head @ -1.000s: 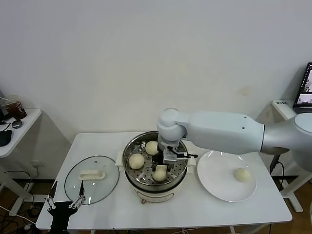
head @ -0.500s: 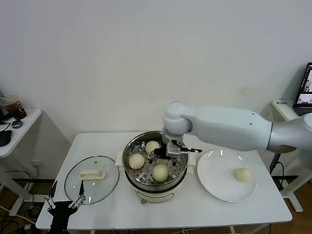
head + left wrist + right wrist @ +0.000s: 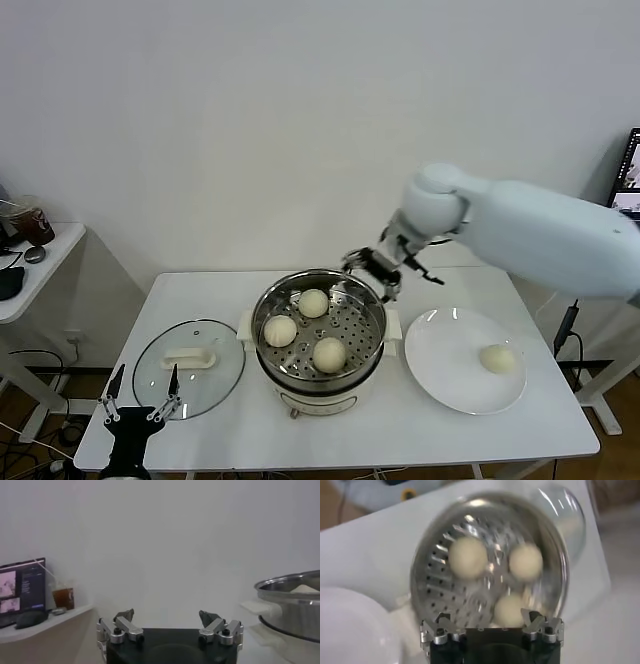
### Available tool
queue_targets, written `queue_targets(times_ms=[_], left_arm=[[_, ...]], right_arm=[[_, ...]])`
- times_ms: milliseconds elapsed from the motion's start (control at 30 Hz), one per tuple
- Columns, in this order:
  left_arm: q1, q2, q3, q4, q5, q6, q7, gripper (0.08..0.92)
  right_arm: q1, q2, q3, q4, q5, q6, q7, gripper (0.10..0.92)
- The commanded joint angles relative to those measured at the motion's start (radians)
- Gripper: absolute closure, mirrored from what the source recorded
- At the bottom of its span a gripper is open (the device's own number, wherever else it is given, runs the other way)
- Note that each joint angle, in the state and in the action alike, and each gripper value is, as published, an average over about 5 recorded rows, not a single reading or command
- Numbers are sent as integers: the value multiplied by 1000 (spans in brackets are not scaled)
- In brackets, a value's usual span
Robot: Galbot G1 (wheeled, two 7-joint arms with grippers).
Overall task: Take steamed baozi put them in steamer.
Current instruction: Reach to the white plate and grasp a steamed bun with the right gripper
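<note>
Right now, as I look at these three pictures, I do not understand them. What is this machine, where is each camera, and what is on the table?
It is a robot with two arms. The wide picture comes from its head, looking down at a white table. The other two come from cameras on its wrists.

On the table stands a metal steamer with three baozi inside. A fourth baozi lies on a white plate beside it. A glass lid lies on the other side.

The right gripper is above the steamer's back rim, open and holding nothing. Its wrist camera looks down into the steamer. The left gripper waits at the table's near edge by the lid, open and empty too.
</note>
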Motion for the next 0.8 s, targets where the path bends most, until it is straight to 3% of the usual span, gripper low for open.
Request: queue_targets(times_ms=[33, 400, 800], left_arm=[[-5, 3, 15, 2, 2, 0, 1, 177], [-23, 7, 25, 10, 10, 9, 4, 177], [-24, 15, -7, 5, -2, 21, 6, 177]], right_arm=[[-108, -279, 80, 10, -35, -260, -44, 203], [-622, -375, 457, -100, -197, -170, -49, 203], [-820, -303, 632, -232, -340, -116, -24, 203]])
